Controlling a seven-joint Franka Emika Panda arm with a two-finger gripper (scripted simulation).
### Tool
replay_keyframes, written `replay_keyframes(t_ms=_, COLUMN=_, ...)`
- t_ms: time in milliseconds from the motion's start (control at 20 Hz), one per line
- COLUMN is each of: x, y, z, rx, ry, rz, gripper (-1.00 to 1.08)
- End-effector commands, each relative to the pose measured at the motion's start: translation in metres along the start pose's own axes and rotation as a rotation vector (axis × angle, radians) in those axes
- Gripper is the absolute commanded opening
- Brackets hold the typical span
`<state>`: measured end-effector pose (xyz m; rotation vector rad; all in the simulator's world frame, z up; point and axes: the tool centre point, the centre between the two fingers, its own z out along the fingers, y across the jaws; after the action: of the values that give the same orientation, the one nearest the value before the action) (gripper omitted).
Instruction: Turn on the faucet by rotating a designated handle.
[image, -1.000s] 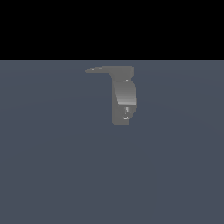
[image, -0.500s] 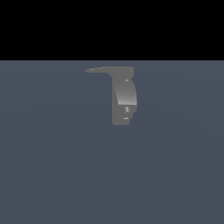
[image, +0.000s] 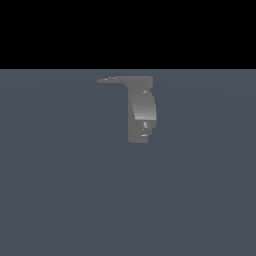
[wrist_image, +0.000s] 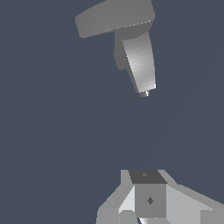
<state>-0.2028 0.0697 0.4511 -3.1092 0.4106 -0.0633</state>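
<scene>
Centrally in the exterior view, the faucet (image: 141, 112) stands alone on a flat slate-blue surface (image: 60, 200), a matte grey blocky fixture whose curved front body catches a pale highlight. From its top the handle (image: 117, 79), a thin flat lever, projects toward the exterior view's left and tapers to a tip. No arm shows in that view. The wrist view shows the faucet (wrist_image: 139, 61) with the handle (wrist_image: 109, 18) across its top, well apart from the gripper (wrist_image: 148, 199), of which only a grey angular part shows at the frame edge; whether it is released or clenched cannot be told.
</scene>
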Motion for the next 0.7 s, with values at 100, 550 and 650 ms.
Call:
replay_keyframes(t_ms=100, x=0.014, y=-0.022, z=0.015, rx=0.0, ry=-0.002, rz=0.094, gripper=-1.0)
replay_keyframes(t_ms=550, x=0.048, y=-0.06, z=0.043, rx=-0.002, ry=-0.007, rz=0.279, gripper=-1.0)
replay_keyframes(t_ms=650, x=0.056, y=-0.067, z=0.05, rx=-0.002, ry=-0.008, rz=0.319, gripper=-1.0)
